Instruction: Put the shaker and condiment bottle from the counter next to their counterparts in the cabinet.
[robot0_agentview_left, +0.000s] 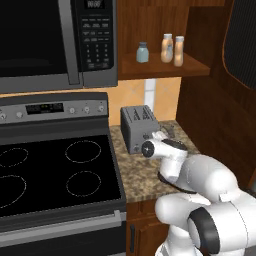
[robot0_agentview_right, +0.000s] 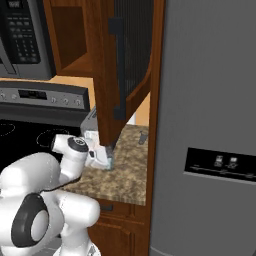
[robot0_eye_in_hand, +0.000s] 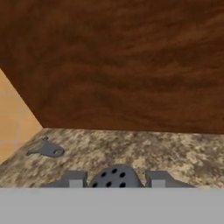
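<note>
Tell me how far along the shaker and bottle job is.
Done: both condiment bottles stand together on the cabinet shelf, beside the counterpart shaker. In hand: the gripper straddles the shaker on the counter; grip unclear. Left: shelving that shaker.

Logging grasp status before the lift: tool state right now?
Tool: fingers sit either side of the shaker cap low over the counter; contact can't be told.
</note>
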